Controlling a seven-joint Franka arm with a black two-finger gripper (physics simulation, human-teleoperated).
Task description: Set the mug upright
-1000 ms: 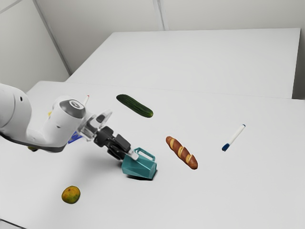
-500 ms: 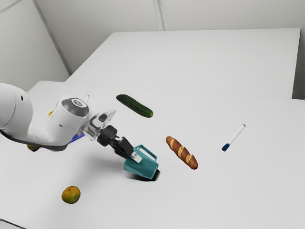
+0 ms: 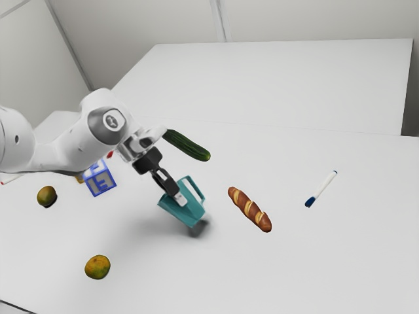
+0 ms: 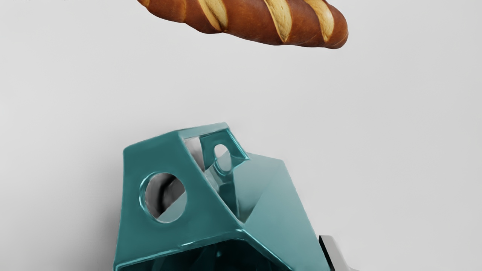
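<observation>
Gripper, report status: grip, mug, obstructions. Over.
Gripper shut on mug. Mug tilted, not yet upright. Bread loaf nearby, apart from mug; likely not in the way. Over.

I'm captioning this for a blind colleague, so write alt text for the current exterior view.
A robot's tool holds a tilted teal mug over a white table. Bread, a cucumber, a marker, a letter block and two fruits lie around it.

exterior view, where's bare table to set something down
Bare: between the bread loaf and the blue-capped marker, and between the cucumber and the marker. Crowded: where the gripper holds the teal mug, and around the lettered block.
</observation>
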